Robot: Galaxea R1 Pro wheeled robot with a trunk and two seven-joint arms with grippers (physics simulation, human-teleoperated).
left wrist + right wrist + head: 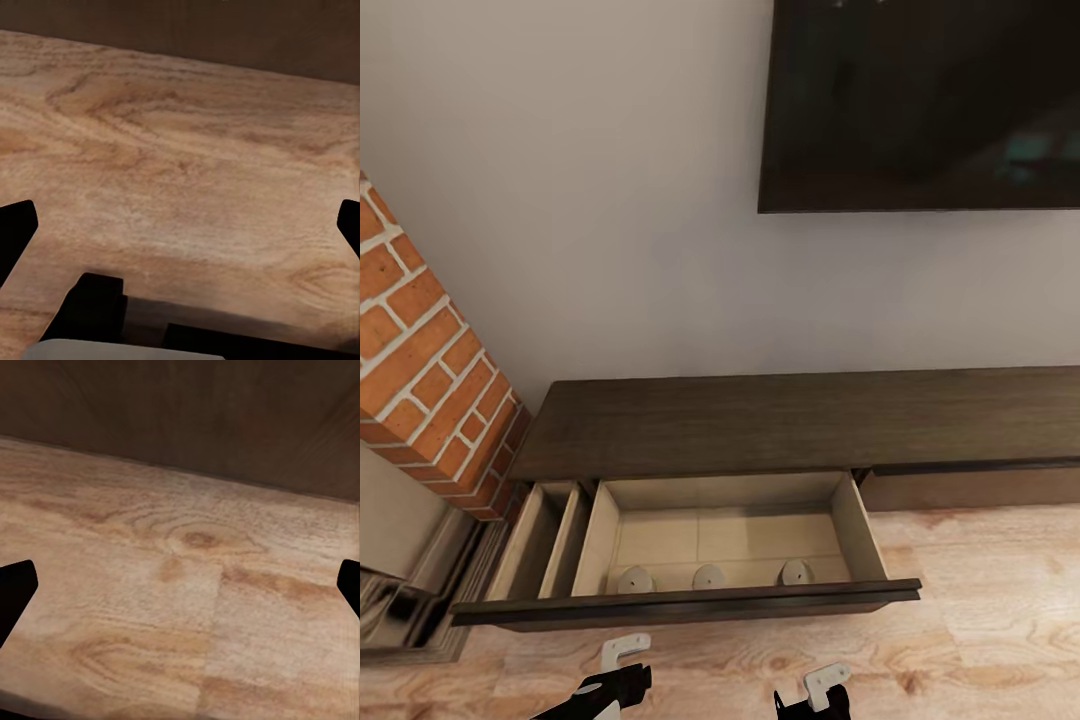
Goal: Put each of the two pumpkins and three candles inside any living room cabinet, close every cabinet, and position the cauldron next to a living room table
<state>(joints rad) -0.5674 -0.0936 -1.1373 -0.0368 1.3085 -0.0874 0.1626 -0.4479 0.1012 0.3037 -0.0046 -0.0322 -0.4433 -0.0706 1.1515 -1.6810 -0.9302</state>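
Note:
The cabinet [800, 420] is a long low dark-brown console against the wall. Its wide drawer [690, 605] is pulled out, showing a pale interior. Three small pale candles [708, 576] stand in a row along the inside of the drawer front. A narrower compartment [540, 545] to the left of them is open too. My left gripper [625, 660] and right gripper [822, 690] hang low in front of the drawer, over the wood floor. In the wrist views the left fingertips [15, 225] and the right fingertips [15, 589] sit far apart with only floor between them. The pumpkins, cauldron and table are out of view.
A brick fireplace [430, 380] stands at the left, close to the cabinet's end. A dark TV [920, 100] hangs on the wall above. Light wood floor [980, 620] runs to the right of the open drawer, below a shut drawer front [970, 488].

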